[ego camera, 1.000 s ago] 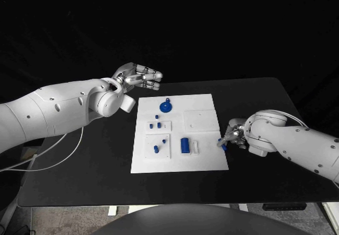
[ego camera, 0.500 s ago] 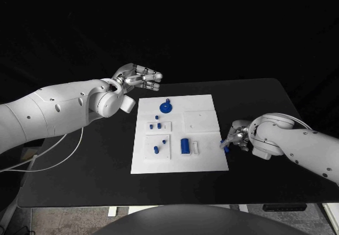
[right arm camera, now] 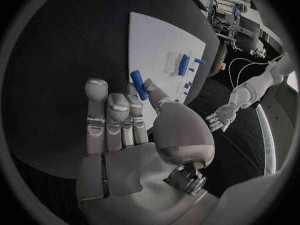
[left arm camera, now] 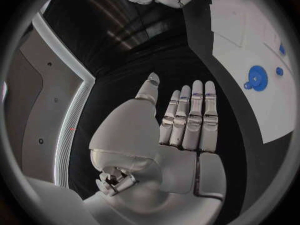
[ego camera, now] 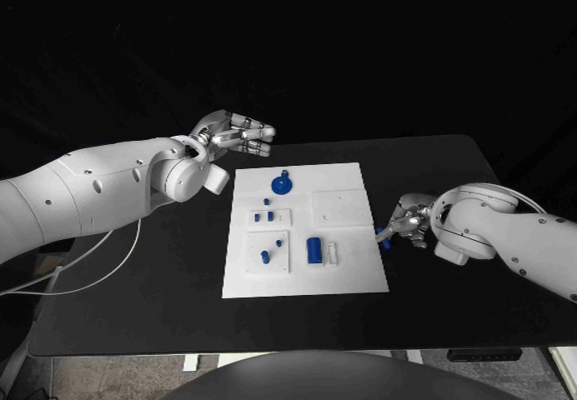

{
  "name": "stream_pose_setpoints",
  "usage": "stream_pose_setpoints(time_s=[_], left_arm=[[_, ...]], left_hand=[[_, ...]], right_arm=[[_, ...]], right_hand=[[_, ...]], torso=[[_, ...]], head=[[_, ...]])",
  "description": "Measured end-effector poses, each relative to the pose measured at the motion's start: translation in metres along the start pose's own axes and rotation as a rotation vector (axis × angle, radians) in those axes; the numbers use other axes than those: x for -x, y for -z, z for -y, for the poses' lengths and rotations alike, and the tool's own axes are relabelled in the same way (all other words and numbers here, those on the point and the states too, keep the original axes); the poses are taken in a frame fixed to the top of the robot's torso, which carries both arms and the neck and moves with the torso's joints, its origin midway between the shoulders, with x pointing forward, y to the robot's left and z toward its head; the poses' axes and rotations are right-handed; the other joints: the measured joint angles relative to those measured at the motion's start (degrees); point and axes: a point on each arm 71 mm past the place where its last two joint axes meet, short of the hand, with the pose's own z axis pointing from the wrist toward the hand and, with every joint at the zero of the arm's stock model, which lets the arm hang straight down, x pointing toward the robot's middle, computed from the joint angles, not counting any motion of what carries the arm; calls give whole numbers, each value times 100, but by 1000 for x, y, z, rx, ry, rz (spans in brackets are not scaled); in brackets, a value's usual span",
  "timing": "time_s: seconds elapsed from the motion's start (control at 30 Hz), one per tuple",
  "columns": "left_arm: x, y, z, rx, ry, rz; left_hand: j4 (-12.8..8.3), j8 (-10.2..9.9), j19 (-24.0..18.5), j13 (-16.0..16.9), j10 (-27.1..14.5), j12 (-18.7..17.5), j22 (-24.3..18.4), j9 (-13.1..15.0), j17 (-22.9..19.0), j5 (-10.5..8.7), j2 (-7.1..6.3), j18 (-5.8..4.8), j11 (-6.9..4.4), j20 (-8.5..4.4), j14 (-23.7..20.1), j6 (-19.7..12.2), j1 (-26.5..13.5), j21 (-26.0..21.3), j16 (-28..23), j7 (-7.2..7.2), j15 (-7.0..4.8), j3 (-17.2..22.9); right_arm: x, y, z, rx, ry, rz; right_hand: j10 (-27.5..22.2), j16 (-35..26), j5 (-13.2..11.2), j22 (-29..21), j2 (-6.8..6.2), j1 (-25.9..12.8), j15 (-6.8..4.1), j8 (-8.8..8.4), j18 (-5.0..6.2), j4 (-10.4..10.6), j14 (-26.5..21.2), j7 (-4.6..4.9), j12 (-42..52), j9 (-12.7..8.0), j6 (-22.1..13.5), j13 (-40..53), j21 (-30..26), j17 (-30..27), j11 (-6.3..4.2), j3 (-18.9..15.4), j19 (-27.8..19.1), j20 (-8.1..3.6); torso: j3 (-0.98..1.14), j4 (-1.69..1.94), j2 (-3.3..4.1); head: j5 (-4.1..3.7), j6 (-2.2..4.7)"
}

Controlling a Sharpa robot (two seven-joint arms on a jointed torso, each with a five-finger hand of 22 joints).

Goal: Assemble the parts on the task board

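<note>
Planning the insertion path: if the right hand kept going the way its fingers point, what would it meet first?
Probably the table top just past the task board's right edge: the right hand, pinching a blue part, points almost straight down. Height above the table is unclear.

Three cameras: one overhead on the head, one behind each wrist.

The head view looked steeply down from above the near edge of the black table (ego camera: 144, 283), taking in the whole task board (ego camera: 348, 279) from moderate range; the left wrist view sat close behind the left hand (left arm camera: 181, 122), facing across the table toward the board's far end and the round blue part (left arm camera: 256, 77); the right wrist view sat close behind the right hand (right arm camera: 122, 120), looking along the board toward the left arm; all three shared the task board, and each wrist view caught the opposite hand.
</note>
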Motion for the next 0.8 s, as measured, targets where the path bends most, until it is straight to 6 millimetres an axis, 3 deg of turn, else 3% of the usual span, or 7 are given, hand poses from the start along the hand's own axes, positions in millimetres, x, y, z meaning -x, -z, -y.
stream_pose_setpoints(time_s=[0.37,0.8], left_arm=[[-1,-1,0,1,0,-1],[-3,-2,0,2,1,-6]], left_hand=[[0,0,0,0,0,0,0,0,0,0,0,0,0,0,0,0,0,0,0,0,0,0],[16,0,0,0,0,0,-3,0,0,0,0,0,0,0,-22,0,0,0,0,0,22,16]], right_arm=[[-12,6,-38,87,-17,-28],[-41,-8,-68,104,-10,-96]], right_hand=[[28,26,26,0,25,-25,0,0,0,44,0,-8,0,-46,10,3,3,3,-10,-103,0,0],[27,25,26,0,46,-49,0,-2,0,76,0,-8,0,-62,9,8,3,2,-8,-136,0,0]], torso=[[-1,7,8],[6,15,13]], head=[[20,9],[54,-22]])
